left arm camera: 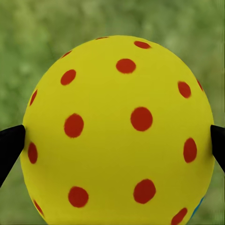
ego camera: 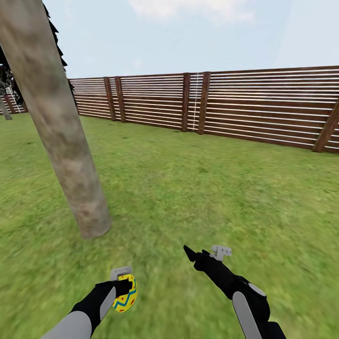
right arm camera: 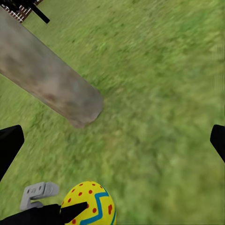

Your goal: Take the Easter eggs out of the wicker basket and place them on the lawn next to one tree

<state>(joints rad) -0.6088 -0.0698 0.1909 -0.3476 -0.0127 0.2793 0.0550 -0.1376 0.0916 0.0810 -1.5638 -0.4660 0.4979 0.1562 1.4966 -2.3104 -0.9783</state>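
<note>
Yellow and glossy, an Easter egg [ego camera: 125, 293] dotted with red and banded by a blue zigzag is clamped in the left gripper [ego camera: 123, 288], held low above the lawn [ego camera: 197, 188] and a short way in front of the foot of a bare, pale grey-brown tree trunk [ego camera: 61, 127]. From the left wrist camera the egg [left arm camera: 117, 131] sits squarely between the two black fingertips [left arm camera: 10, 145], one pressing each side at its widest part, so the jaws are open only as far as the egg's girth and closed firmly on it. That side grip probably keeps the smooth shell from slipping while it is carried. Its long axis appears to run roughly along the fingers, one rounded end facing the wrist camera (which end, blunt or narrow, cannot be told). The right gripper [ego camera: 202, 254] hangs in front of the same trunk to the right of the egg, fingers spread wide with nothing between them; its camera looks down on the trunk base [right arm camera: 70, 101], the grass, and the held egg [right arm camera: 91, 204] beside it. A brown slatted wooden fence [ego camera: 263, 108] runs well behind the trunk. Judging by its position, this egg seems ready to be set down beside the tree; the basket and other eggs are not accounted for here.
</note>
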